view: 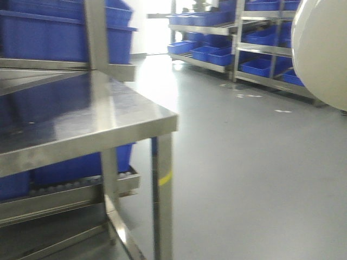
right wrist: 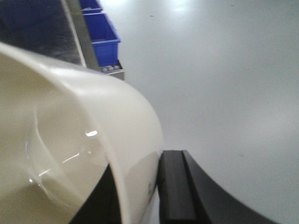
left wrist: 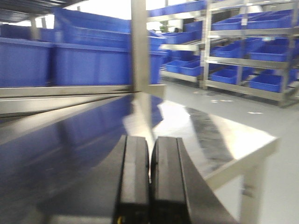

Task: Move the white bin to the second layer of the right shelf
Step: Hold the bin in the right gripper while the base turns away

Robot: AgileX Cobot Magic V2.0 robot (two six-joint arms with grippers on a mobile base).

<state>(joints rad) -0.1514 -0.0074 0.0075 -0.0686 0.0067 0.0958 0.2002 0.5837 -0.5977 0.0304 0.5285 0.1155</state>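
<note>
Where the front-facing view starts at its left edge, a shiny steel table (view: 81,116) fills the left half of the frame. Blue crates (view: 54,32) stand on a shelf behind it in the upper left, and another blue crate sits on a strip of small rollers (view: 70,187) under the tabletop in the lower left. To the right of the table leg spreads bare grey floor (view: 244,179), and steel racks (view: 236,38) loaded with more blue crates line the upper middle and upper right. At the far right edge, high in the frame, the white bin (view: 322,49) shows as a smooth cream curve, held clear of the floor and well apart from the table. In the left wrist view the left gripper (left wrist: 150,142) sits at the bottom centre over the reflective tabletop, its two black fingers pressed together with nothing between them. Blue crates stand along the upper left of that view and the racks at the upper right. In the right wrist view the bin fills the left half of the frame, its mouth toward the camera. The right gripper (right wrist: 140,163) pinches its rim wall, one finger outside and the other inside the tub, above the grey floor. Blur softens all three views.
</note>
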